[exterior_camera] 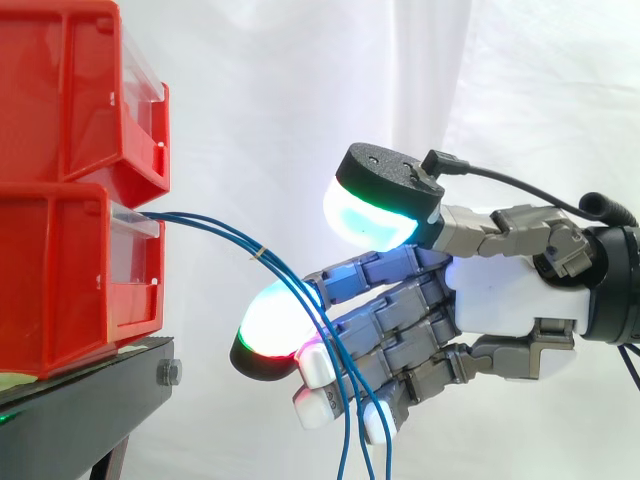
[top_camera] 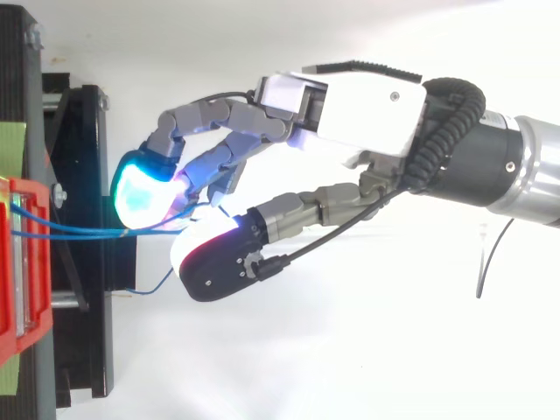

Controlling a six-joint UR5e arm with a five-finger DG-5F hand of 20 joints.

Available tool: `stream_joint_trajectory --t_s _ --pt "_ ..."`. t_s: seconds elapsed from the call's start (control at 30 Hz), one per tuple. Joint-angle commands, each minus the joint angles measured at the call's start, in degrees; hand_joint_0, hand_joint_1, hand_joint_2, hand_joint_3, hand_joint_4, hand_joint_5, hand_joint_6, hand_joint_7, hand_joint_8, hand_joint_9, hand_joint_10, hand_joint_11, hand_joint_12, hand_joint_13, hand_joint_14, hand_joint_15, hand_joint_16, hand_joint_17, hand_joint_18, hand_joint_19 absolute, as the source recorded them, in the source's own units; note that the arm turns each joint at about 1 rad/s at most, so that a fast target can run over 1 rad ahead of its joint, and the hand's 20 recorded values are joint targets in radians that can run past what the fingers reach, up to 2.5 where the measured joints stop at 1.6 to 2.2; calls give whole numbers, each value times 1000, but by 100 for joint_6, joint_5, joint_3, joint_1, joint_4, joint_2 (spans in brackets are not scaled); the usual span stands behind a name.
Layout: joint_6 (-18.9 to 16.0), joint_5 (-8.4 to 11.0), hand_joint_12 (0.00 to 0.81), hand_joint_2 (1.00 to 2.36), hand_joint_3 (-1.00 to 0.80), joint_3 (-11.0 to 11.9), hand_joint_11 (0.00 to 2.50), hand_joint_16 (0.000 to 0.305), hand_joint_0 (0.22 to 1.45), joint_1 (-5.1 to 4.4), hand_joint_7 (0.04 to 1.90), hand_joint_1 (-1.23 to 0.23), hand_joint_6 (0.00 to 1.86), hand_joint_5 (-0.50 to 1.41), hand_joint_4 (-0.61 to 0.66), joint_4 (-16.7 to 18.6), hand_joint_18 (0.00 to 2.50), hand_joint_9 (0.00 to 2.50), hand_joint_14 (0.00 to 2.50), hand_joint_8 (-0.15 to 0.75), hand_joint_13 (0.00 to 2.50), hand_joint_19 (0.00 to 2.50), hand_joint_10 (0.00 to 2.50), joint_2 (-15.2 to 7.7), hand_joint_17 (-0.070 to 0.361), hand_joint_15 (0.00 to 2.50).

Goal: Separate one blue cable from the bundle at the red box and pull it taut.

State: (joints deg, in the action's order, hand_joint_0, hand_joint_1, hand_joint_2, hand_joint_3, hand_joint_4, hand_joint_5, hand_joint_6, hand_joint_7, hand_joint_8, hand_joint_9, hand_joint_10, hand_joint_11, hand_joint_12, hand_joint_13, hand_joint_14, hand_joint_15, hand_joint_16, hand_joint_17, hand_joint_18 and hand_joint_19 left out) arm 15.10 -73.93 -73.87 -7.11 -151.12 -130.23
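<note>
Bright, even light with barely any shadows, curtain [exterior_camera: 280, 90] washed out to near-white glare, hand [exterior_camera: 500, 290] casting its own cyan-white glow on nearby metal, black stand [top_camera: 87, 219] dark, little detail.

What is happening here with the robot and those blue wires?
A robot hand, entering from the right, is at the bundle of blue cables that comes out of the lower red bin on the black stand. The cables sag across the hand and hang down below it, so none is pulled taut yet. Whether the hand grips a single cable cannot be told.
</note>
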Motion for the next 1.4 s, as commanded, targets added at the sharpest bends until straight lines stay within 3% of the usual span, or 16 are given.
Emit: stream_joint_trajectory --t_s 0.0,0.27,1.37 --pt "-34 -16 439 1009 -385 -4 648 65 637 8 1017 -645 503 -140 371 30 786 832 17 385 834 701 17 -2 145 471" --pt "-148 -86 441 1009 -378 4 691 65 650 17 1042 -646 503 -129 371 478 842 900 21 393 899 711 17 -187 147 519" --pt "-297 -280 441 1012 -326 13 770 66 676 17 1151 -672 502 -122 339 812 921 951 24 391 1017 749 18 -222 149 647"
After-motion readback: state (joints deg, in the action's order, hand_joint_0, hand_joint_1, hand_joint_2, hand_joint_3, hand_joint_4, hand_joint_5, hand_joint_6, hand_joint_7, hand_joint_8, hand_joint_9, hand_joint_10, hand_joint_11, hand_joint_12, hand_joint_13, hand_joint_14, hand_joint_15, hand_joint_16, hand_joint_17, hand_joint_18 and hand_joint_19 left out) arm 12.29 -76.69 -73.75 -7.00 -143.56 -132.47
